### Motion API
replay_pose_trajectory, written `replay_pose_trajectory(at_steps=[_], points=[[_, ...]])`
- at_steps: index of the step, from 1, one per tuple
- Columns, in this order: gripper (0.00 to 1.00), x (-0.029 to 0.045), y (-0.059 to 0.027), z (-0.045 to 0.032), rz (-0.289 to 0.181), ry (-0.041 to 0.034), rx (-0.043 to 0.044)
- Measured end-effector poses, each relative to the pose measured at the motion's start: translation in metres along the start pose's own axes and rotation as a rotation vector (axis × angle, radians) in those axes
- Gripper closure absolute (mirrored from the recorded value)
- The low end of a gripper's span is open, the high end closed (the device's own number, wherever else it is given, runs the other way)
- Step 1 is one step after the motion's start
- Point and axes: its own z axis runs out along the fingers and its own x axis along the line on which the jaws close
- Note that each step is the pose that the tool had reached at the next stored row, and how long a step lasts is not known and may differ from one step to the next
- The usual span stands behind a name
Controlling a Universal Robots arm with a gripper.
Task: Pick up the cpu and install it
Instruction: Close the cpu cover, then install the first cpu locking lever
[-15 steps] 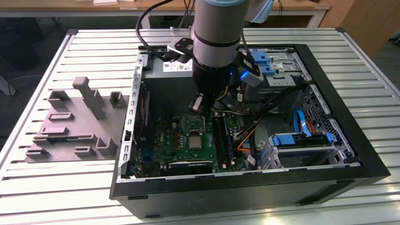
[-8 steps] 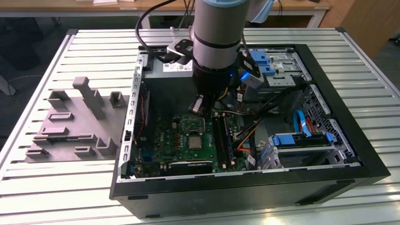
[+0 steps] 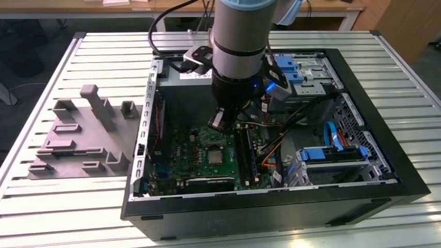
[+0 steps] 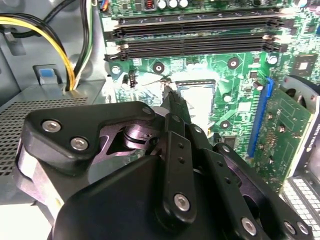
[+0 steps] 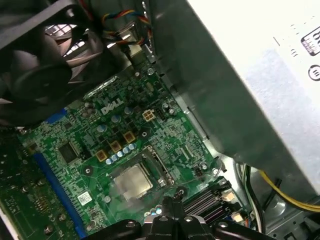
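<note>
The cpu (image 5: pixel 132 181) is a small silvery square lying flat inside the metal-framed socket on the green motherboard (image 5: pixel 75 165) of the open computer case (image 3: pixel 386 155). In the exterior view the cpu (image 3: pixel 215 155) sits just below my gripper (image 3: pixel 217 124), which hangs a little above the board. Glare washes over the cpu (image 4: pixel 197 97) in the second wrist view, right beyond my gripper (image 4: pixel 169 96). My gripper (image 5: pixel 172 199) has its fingertips (image 5: pixel 176 198) pressed together with nothing between them, hovering beside the socket's edge near the memory slots (image 4: pixel 200 35).
The grey power supply box (image 5: pixel 260 75) rises close beside the socket. A black fan (image 5: pixel 35 65) stands on the other side. Yellow and black cables (image 4: pixel 55 40) run along the case wall. A grey fixture tray (image 3: pixel 76 134) lies on the slatted table at the exterior view's left.
</note>
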Motion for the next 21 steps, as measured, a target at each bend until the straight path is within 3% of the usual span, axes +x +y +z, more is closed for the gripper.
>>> replay_pose_trajectory(at_steps=[7, 21], points=[[0.89, 0.0062, -0.0030, 0.0001, -0.001, -0.0004, -0.0002], [0.89, 0.0079, -0.0014, 0.0001, -0.004, -0.0016, -0.0010]])
